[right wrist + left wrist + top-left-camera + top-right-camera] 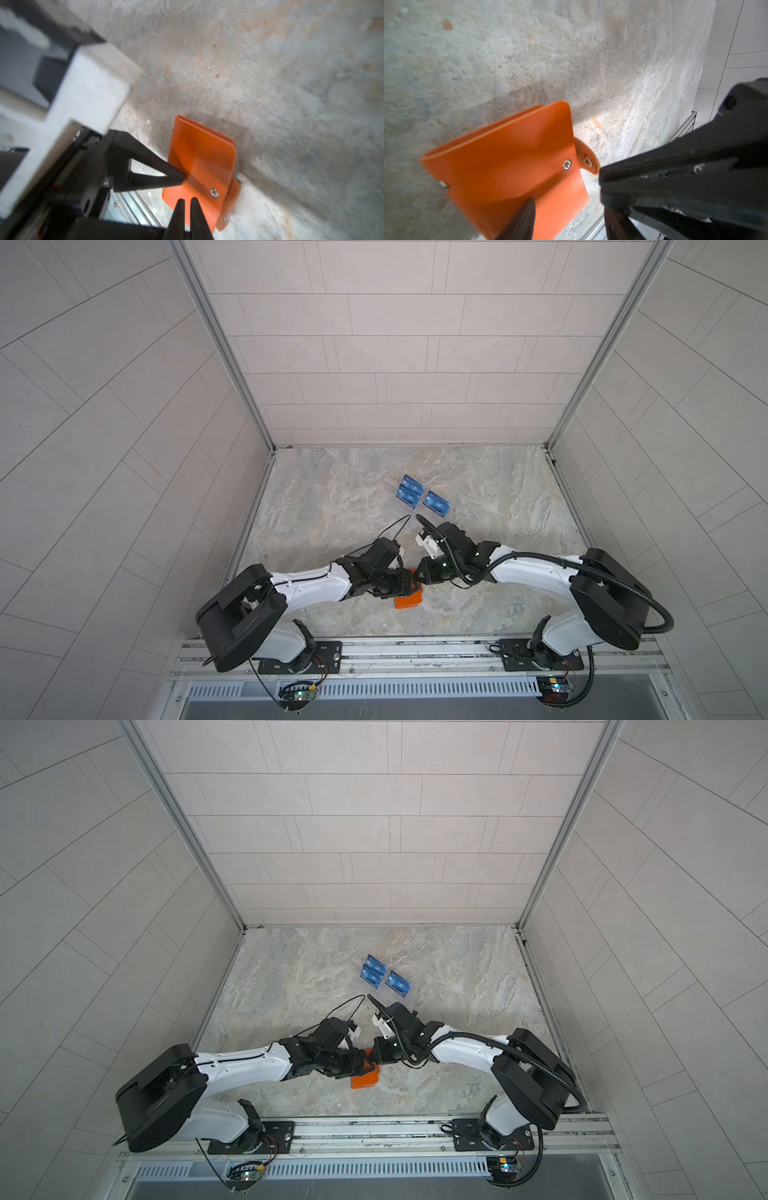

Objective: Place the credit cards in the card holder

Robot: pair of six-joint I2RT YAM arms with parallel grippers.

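Card holder (409,600) first: the orange wallet lies toward the front of the table (332,510), midway between my two arms, and both grippers are down on it. Its snap tab (588,158) hangs loose beside the cover with stud and socket apart. So the wallet is unfastened but not spread open, and I see no inner sleeves.

My left gripper (184,176) has its fingertips spread apart at the side edge of the top cover. One finger (523,218) lies over the orange face. I read this as getting ready to peel the cover up, or to pin the wallet while the other arm works.

My right gripper (187,200) faces it from the opposite side, fingers nearly touching with only a slit between them, tips over the cover's corner close to the tab. Whether they nip the edge or merely rest against it I cannot tell, because the wrist views are blurred there.

The credit cards (436,504), three blue ones by my count, stand well apart, farther back on the table, with none in either gripper. My judgement is that opening the holder comes first, since no card can go in until a sleeve is exposed. The risk is the light wallet sliding or lifting whole instead of opening.
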